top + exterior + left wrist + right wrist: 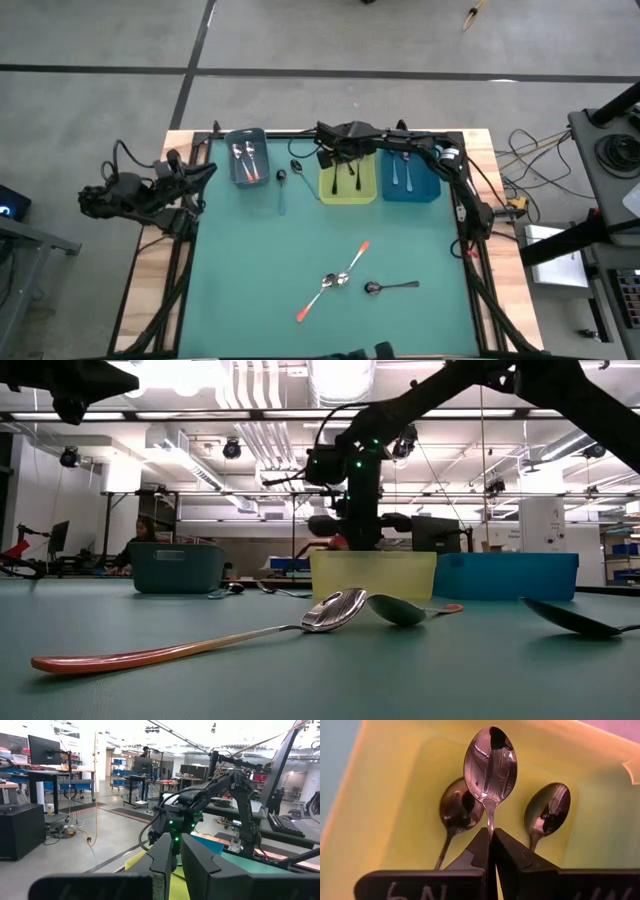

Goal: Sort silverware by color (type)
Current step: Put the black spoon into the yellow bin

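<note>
While the right end effector [491, 840] pinches a spoon [490, 764] over the yellow bin [395, 785], letting go looks next; the left end effector [176, 851] waits nearly closed.

yellow-green bin [395, 795], teal table [300, 240], orange-handled spoons [312, 300].

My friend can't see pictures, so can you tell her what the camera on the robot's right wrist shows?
The right gripper is shut on the thin handle of a shiny spoon, holding it over a yellow-green bin. Two more spoons already lie in the bin, one on each side of the held spoon.
</note>
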{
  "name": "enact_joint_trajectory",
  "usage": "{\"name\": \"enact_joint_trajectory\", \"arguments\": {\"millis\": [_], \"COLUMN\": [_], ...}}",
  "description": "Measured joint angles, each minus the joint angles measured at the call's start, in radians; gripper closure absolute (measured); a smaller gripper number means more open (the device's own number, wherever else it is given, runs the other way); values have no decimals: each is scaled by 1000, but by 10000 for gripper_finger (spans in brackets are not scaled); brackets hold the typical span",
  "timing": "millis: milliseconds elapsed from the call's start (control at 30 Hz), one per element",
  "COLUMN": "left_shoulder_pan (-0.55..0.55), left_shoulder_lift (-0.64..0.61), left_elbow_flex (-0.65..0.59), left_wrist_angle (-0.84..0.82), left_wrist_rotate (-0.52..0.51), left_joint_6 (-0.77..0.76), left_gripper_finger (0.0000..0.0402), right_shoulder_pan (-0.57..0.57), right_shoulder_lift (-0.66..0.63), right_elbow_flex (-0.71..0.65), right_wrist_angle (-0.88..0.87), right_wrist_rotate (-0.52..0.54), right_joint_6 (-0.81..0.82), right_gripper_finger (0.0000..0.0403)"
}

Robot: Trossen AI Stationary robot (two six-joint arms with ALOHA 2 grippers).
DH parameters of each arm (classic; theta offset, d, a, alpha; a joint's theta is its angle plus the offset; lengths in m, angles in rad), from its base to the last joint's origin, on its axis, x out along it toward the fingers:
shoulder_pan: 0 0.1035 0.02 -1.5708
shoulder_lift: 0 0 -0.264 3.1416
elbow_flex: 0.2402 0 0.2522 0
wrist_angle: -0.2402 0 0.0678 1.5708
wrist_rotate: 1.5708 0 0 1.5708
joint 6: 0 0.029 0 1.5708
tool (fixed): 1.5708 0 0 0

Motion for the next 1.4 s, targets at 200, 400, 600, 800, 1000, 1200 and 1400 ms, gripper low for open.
{"name": "enact_joint_trajectory", "arguments": {"millis": [200, 400, 600, 800, 1000, 1200, 1400], "left_shoulder_pan": [0, 0, 0, 0, 0, 0, 0], "left_shoulder_lift": [0, -1, 0, -1, -1, -1, -1], "left_elbow_flex": [0, 0, 0, 0, 0, -1, -1], "left_wrist_angle": [0, -1, -1, -1, -1, -1, -2], "left_wrist_rotate": [0, 0, 0, 0, 0, 0, 0], "left_joint_6": [0, 0, 0, 0, 0, 0, 0], "left_gripper_finger": [377, 377, 377, 377, 377, 377, 377], "right_shoulder_pan": [-1, 0, 1, 7, 18, 24, 38], "right_shoulder_lift": [-2, -4, -4, -4, -4, -4, -4], "right_elbow_flex": [-49, -65, -66, -66, -66, -68, -69], "right_wrist_angle": [12, 55, 56, 55, 55, 51, 44], "right_wrist_rotate": [49, 54, 89, 88, 86, 89, 129], "right_joint_6": [52, 90, 125, 126, 130, 202, 244], "right_gripper_finger": [394, 394, 394, 394, 394, 394, 394]}}
